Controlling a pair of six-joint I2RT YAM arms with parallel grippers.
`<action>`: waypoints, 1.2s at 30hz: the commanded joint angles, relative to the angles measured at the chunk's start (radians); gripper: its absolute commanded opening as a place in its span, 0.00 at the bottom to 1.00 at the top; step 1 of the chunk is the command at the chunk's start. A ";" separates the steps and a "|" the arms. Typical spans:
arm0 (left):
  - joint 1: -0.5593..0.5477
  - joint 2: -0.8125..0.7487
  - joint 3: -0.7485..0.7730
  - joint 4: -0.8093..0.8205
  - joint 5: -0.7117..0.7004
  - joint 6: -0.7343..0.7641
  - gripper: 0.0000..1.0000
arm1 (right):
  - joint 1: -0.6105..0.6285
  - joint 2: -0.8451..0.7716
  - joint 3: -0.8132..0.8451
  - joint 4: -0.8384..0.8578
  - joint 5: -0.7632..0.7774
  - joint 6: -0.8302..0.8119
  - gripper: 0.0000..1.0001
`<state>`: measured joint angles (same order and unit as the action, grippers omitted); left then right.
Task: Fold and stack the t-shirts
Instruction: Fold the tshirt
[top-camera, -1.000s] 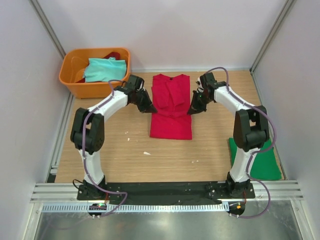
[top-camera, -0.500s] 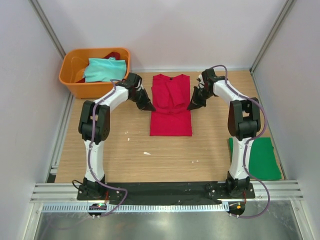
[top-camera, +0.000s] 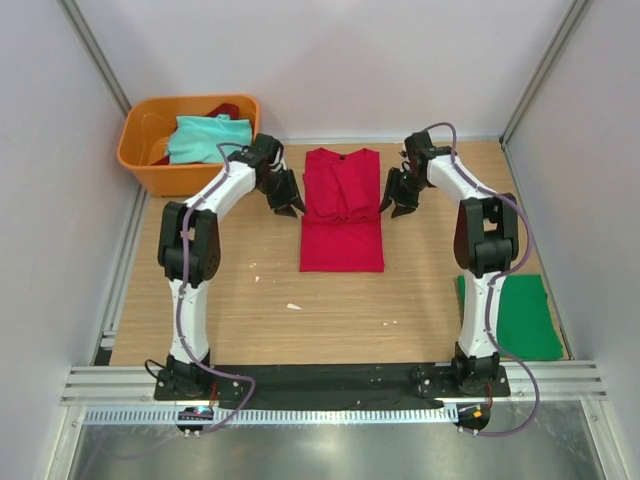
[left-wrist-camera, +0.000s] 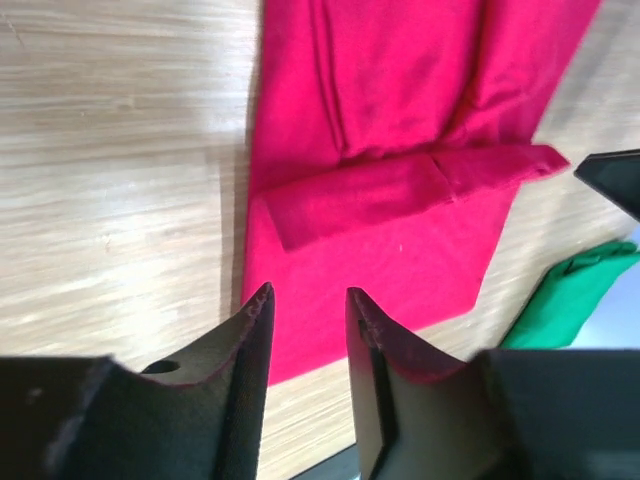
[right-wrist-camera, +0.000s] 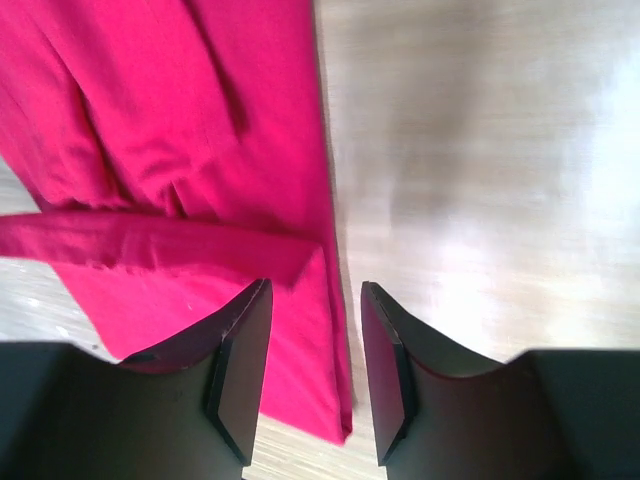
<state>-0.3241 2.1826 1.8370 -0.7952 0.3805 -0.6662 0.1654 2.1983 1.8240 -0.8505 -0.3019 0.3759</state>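
Observation:
A red t-shirt (top-camera: 342, 208) lies flat in the middle of the table, its sleeves folded inward; it also shows in the left wrist view (left-wrist-camera: 400, 170) and in the right wrist view (right-wrist-camera: 180, 160). My left gripper (top-camera: 289, 205) hovers open and empty at the shirt's left edge (left-wrist-camera: 308, 296). My right gripper (top-camera: 396, 205) hovers open and empty at the shirt's right edge (right-wrist-camera: 316, 290). A folded green t-shirt (top-camera: 523, 316) lies at the table's right front. A teal t-shirt (top-camera: 207, 138) sits in the orange bin (top-camera: 136, 156).
The orange bin stands at the back left corner, with a dark red garment (top-camera: 224, 110) under the teal one. White walls close in the table on three sides. A small white scrap (top-camera: 293, 306) lies on the wood in front of the red shirt.
Both grippers have drawn back from the red shirt's sides toward the far part of the table and rotated. The shirt's sleeves stay folded inward.

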 joint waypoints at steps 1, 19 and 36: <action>-0.030 -0.116 -0.072 0.017 0.012 0.065 0.35 | 0.066 -0.169 -0.099 0.031 0.099 0.017 0.47; -0.164 0.082 -0.032 0.180 0.051 0.063 0.20 | 0.221 -0.069 -0.209 0.320 0.188 0.155 0.27; -0.081 0.247 0.378 -0.021 0.020 0.142 0.28 | 0.118 0.127 0.293 0.073 0.239 0.067 0.31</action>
<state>-0.4061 2.4931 2.2047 -0.7723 0.4023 -0.5617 0.2939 2.3524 2.0354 -0.6834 -0.0864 0.4850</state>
